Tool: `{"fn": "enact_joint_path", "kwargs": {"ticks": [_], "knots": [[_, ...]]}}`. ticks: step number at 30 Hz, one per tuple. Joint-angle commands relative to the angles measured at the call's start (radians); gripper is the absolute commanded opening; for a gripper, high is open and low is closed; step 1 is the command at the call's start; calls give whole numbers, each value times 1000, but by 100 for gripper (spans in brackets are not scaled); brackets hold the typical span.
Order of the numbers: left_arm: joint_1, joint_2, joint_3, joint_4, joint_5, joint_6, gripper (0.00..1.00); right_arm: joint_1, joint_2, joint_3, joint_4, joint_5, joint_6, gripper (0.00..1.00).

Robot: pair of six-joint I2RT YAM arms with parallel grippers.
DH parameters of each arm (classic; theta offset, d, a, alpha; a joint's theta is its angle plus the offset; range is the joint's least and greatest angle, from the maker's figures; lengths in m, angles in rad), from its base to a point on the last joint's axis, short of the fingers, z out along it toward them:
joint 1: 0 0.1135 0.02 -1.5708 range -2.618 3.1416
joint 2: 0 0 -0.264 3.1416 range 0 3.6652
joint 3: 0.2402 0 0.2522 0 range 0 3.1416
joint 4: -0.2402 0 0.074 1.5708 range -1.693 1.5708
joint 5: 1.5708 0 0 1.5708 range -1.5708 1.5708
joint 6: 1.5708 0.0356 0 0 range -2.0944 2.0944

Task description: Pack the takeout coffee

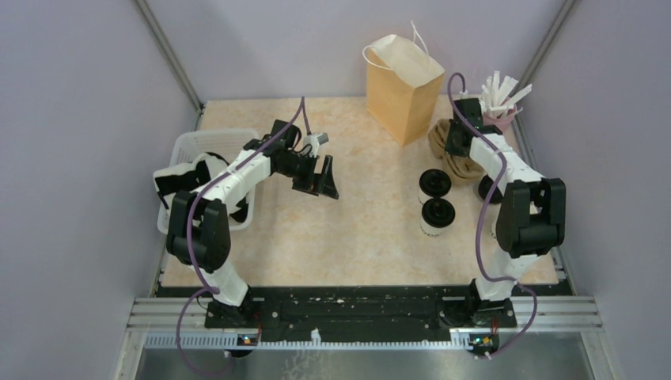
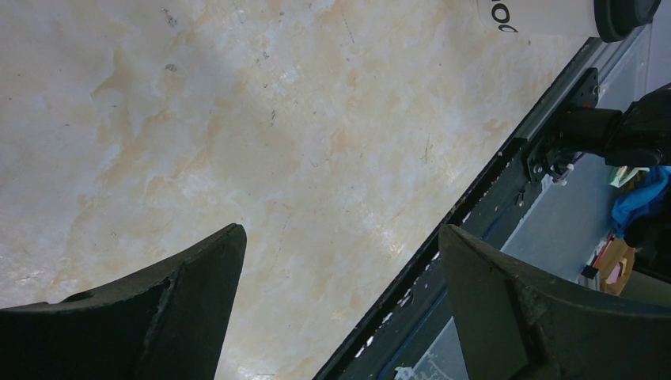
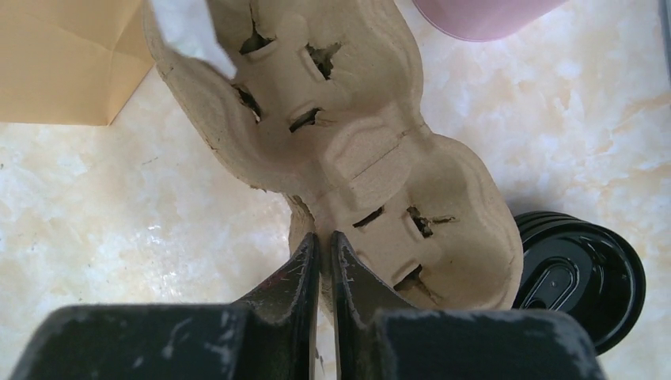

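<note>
Nearest lies the black mounting rail (image 1: 356, 305). At the left, a white basket (image 1: 186, 146) sits beside the left gripper (image 1: 316, 184), whose fingers are spread wide over bare tabletop. A brown paper bag (image 1: 402, 87) stands at the back. Two takeout coffee cups (image 1: 434, 184) stand right of centre, outside the bag. The right gripper (image 3: 326, 237) pinches the pulp cup carrier (image 3: 356, 150) by its rim, near a pink cup (image 1: 500, 119).

Marbled table (image 1: 356, 237): bag (image 1: 403, 91), carrier (image 1: 461, 168), basket (image 1: 207, 134), lidded cups (image 1: 434, 187).
</note>
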Motion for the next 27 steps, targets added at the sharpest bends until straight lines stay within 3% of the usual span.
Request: {"fn": "enact_joint_path", "kwargs": {"ticks": [1, 15, 27], "knots": [[1, -23, -6, 37, 17, 7, 98, 32, -45, 17, 49, 86, -37, 0], [1, -34, -15, 44, 23, -1, 98, 254, 85, 50, 8, 612, -264, 0], [1, -50, -27, 48, 23, 0, 98, 280, 6, 3, 123, 593, -306, 0]]}}
